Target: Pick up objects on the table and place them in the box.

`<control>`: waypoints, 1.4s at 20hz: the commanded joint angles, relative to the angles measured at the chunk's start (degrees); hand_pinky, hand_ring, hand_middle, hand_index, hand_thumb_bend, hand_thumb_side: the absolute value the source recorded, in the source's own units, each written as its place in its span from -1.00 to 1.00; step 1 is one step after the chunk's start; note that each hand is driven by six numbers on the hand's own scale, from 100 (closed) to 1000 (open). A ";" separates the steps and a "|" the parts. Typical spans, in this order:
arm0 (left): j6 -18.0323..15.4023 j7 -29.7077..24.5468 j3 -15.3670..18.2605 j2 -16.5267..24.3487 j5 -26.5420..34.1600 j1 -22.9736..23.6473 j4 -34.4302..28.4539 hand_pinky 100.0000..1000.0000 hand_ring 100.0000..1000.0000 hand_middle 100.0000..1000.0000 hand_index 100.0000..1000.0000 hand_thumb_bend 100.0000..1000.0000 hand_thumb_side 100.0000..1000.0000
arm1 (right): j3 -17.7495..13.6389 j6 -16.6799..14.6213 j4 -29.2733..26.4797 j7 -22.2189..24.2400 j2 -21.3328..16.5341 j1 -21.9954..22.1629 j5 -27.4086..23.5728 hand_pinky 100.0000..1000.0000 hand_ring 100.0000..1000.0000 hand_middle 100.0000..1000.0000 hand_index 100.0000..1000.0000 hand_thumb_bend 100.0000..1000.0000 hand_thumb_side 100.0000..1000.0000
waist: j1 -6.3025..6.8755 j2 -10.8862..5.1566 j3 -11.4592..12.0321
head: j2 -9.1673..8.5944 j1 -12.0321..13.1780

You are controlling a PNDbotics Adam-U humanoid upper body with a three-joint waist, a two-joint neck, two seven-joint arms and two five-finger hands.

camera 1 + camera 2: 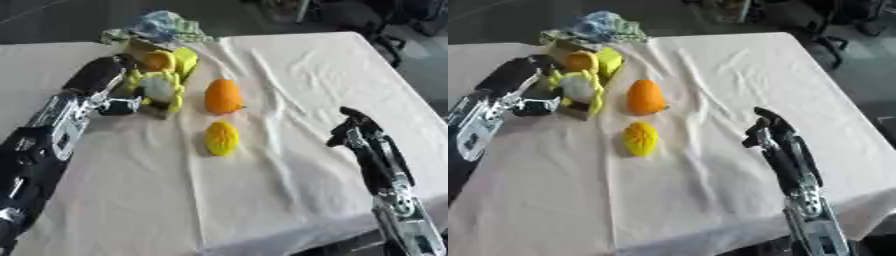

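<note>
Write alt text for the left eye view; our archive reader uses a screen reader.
The robot's left hand is at a small cardboard box of yellow and orange items at the far left of a white-clothed table. An orange oval object and a yellow ridged object lie on the cloth; the right hand hovers at right.
</note>
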 commanded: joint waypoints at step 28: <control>-29.44 -35.44 -12.27 -5.78 11.05 -3.76 -9.03 0.60 0.54 0.68 0.84 -0.41 0.16 | 3.40 -0.25 0.20 5.85 -1.30 -0.56 -1.21 0.02 -0.12 -0.12 0.59 -1.00 0.17 | -0.17 -0.75 -1.84 | -0.19 0.11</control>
